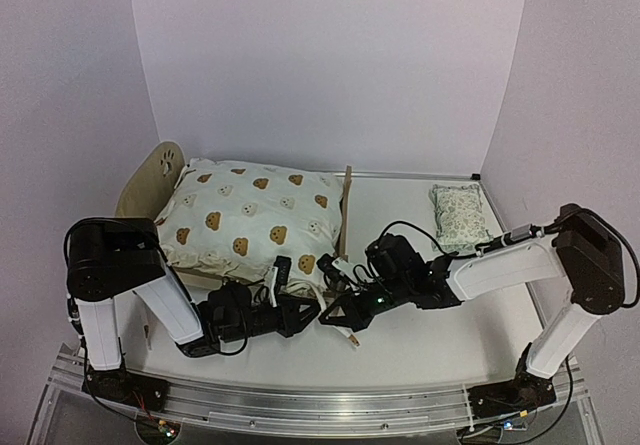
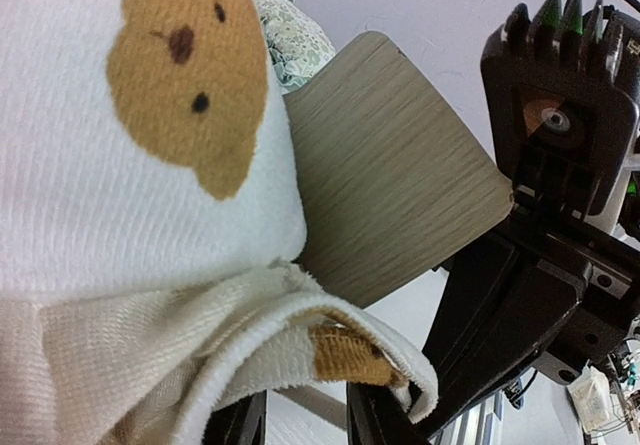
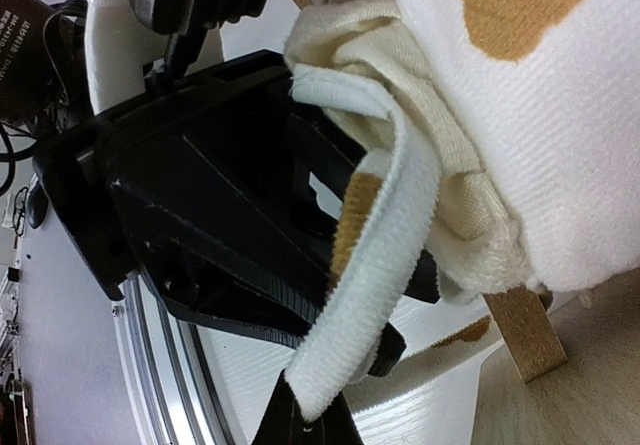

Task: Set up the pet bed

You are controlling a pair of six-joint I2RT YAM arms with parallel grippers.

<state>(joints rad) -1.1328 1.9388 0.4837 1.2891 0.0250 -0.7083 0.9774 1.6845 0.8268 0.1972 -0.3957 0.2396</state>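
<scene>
Pet bed (image 1: 143,187) sits directly beyond both sets of jaws, its near long side right at the fingertips. Judging by looks, it's thin plywood: light, stiff, and likely to skid on the table (image 1: 420,340) if dragged by the cloth. Best holds are the top edge of the footboard (image 2: 400,175), which is just past the left jaws and off to their side, or the side rail; the thin panels want a square pinch, not a twist. The headboard (image 1: 158,168) is at the far end, well away from both jaws. The bear-print quilt (image 1: 245,215) is heaped on the frame and hides any mattress. It's soft and floppy, and its ruffled hem hangs down onto the grippers. Left gripper (image 1: 283,280): jaws part-way apart with ruffle bunched over them; can't tell if it's actually clamped. Right gripper (image 3: 305,420): jaws together, with the hem strip running down to its tips, where it's pinched. The green-patterned pillow (image 1: 460,215) is well apart, behind the right jaws on bare table. Count: one bed frame, one headboard, one footboard, one quilt, one pillow, two grippers.
</scene>
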